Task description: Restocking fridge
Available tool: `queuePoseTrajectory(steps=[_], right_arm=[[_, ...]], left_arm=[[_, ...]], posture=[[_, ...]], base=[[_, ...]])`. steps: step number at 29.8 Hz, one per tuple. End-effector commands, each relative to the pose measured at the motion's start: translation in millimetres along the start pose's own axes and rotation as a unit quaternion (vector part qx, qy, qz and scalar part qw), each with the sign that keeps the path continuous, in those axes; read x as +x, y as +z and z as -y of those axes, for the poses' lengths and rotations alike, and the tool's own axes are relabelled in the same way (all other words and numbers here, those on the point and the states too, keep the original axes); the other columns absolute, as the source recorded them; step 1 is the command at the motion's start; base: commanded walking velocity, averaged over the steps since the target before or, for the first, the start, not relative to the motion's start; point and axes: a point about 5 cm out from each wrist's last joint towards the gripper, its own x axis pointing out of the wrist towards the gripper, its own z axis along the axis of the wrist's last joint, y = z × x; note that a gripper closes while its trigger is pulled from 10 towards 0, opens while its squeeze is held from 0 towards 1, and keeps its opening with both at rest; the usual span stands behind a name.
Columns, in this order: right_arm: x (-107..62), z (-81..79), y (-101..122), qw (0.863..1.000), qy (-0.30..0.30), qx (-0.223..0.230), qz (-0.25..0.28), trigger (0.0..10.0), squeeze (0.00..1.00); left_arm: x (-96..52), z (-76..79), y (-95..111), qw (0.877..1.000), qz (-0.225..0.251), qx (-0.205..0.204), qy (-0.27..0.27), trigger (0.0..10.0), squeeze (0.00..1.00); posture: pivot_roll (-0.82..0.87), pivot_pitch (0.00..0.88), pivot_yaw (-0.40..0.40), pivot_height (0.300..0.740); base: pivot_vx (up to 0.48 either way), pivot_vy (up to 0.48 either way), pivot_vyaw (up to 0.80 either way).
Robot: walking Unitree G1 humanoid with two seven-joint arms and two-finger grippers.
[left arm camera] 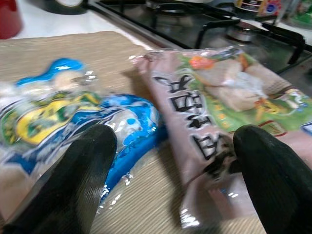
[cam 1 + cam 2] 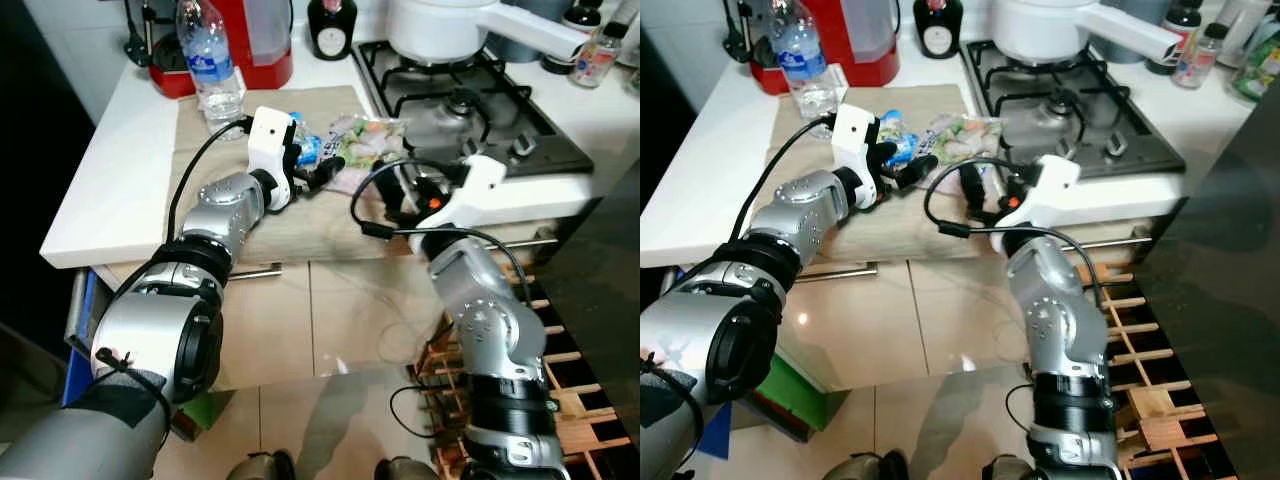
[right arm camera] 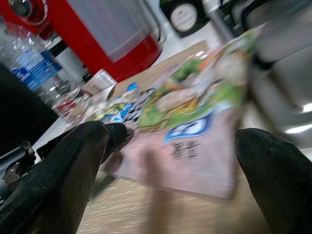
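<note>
Left wrist view: pink food packet (image 1: 219,122) flat on table mat (image 1: 58,53) beside blue packet (image 1: 73,117), long axis running away from spread, empty left gripper (image 1: 178,165); right gripper (image 3: 165,170), likewise spread and empty, faces its opposite end.

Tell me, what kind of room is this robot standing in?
A home kitchen, most likely. There is a gas hob set into a white counter, a white pot on it, cupboards below, and packets of food on a mat.
</note>
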Motion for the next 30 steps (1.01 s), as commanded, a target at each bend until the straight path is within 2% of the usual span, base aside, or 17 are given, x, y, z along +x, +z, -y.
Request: queuePoseTrajectory(steps=[1, 6, 11, 14, 18, 19, 20, 21, 30], right_arm=[[2.7, -3.6, 2, 1.0, 0.01, 0.006, 0.006, 10.0, 0.88], [16.6, 1.2, 1, 1.0, -0.005, 0.007, 0.007, 10.0, 0.88], [22.1, 7.2, 1, 1.0, -0.02, 0.018, 0.006, 10.0, 0.88], [27.6, 4.6, -1, 0.999, -0.012, 0.05, -0.003, 10.0, 0.88], [32.8, -2.6, -2, 0.998, 0.001, 0.063, -0.007, 10.0, 0.88], [32.8, -2.5, -2, 0.997, 0.0, 0.071, -0.006, 4.6, 0.87], [32.5, -2.4, -2, 0.997, 0.001, 0.079, -0.005, 0.0, 0.87], [31.7, -1.6, -5, 0.995, 0.0, 0.099, -0.014, 0.0, 0.87], [34.5, 3.1, -32, 0.982, -0.015, 0.17, -0.083, 0.0, 0.88]], left_arm=[[-1.9, -4.2, 6, 1.0, 0.009, 0.001, 0.005, 10.0, 0.0], [-4.2, -7.6, 7, 1.0, 0.008, 0.003, 0.006, 10.0, 0.0], [-5.5, -9.5, 8, 1.0, 0.008, 0.003, 0.006, 10.0, 0.0], [-5.8, -9.8, 7, 1.0, 0.007, 0.003, 0.006, 10.0, 0.0], [-5.3, -8.2, 7, 1.0, 0.006, 0.002, -0.001, 10.0, 0.0], [-5.1, -7.7, 7, 1.0, 0.007, 0.002, -0.003, 10.0, 0.0], [-4.9, -7.4, 8, 1.0, 0.008, 0.001, -0.004, 10.0, 0.0], [-4.6, -7.0, 8, 1.0, 0.01, 0.0, -0.005, 10.0, 0.0], [-3.4, -4.6, 10, 1.0, 0.012, -0.004, -0.013, 10.0, 0.0]], posture=[[-0.24, 0.059, 0.049, 0.74], [-0.2, 0.066, 0.048, 0.74], [-0.19, 0.07, 0.046, 0.74], [-0.19, 0.071, 0.044, 0.74], [-0.19, 0.074, 0.042, 0.74], [-0.19, 0.074, 0.042, 0.74], [-0.19, 0.075, 0.042, 0.74], [-0.19, 0.075, 0.042, 0.74], [-0.2, 0.078, 0.044, 0.74]], base=[[0.0, 0.0, 0.0], [0.0, 0.0, 0.0], [0.0, 0.0, 0.0], [0.0, 0.0, 0.0], [0.0, 0.0, 0.0], [0.0, 0.0, 0.0], [0.0, 0.0, 0.0], [0.0, 0.0, 0.0], [0.0, 0.0, 0.0]])
